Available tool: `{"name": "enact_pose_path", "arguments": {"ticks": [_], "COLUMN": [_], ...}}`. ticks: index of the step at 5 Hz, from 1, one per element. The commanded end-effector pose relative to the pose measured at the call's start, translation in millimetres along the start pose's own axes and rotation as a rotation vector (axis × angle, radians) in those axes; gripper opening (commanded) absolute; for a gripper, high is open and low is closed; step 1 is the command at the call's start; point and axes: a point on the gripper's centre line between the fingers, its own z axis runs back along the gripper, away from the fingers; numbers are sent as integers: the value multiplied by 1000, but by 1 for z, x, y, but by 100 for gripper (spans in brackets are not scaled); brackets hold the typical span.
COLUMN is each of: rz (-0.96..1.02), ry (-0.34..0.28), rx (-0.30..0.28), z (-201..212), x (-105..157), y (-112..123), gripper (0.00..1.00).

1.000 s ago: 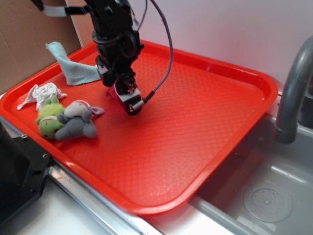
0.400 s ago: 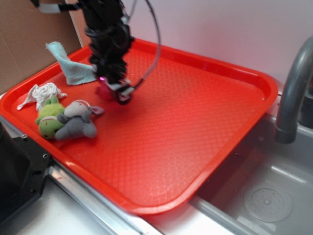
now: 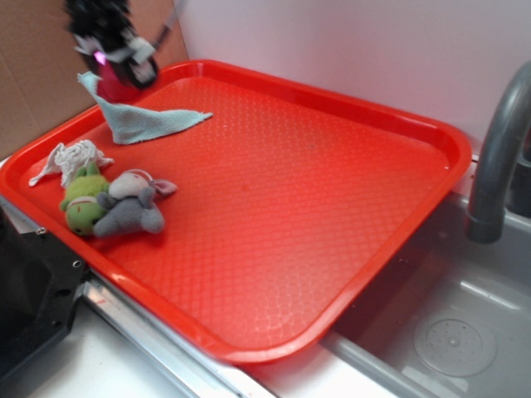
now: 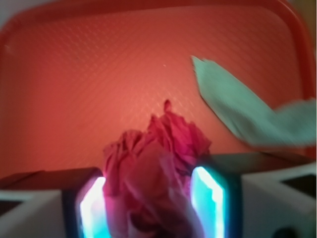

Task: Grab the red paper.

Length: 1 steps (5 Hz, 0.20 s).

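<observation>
Since the earlier frames my gripper (image 3: 116, 66) has left the middle of the tray (image 3: 348, 116) and gone up to the far left corner, taking the red paper (image 4: 156, 166) with it; the spot beside the plush toys where it worked is now bare tray. I note the jaws are closed on the paper: the wrist view shows the crimson wad wedged between the two lit fingers (image 4: 91, 208), bulging out ahead of them, with no gap on either side. In the exterior view only a dark red patch shows under the gripper, held clear above the tray floor. The relation that matters is settled: the paper lies directly between the fingers, not to one side, and its bulk runs forward along the gripper's line of sight. The blue cloth (image 3: 145, 123) lies just below and ahead to the right, apart from the paper. The grey toy (image 3: 129, 217), green toy (image 3: 83, 199) and white wad (image 3: 73, 156) sit well away near the left rim. I judge the grab essentially made; the remaining risk is the loose folds slipping.
</observation>
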Motion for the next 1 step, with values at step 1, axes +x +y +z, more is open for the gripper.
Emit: {"name": "enact_pose_path", "arguments": {"ticks": [1], "rz": [9], "ry": [-99], "rx": [57], "z": [106], "x": [9], "y": [-24], "gripper": [0]}}
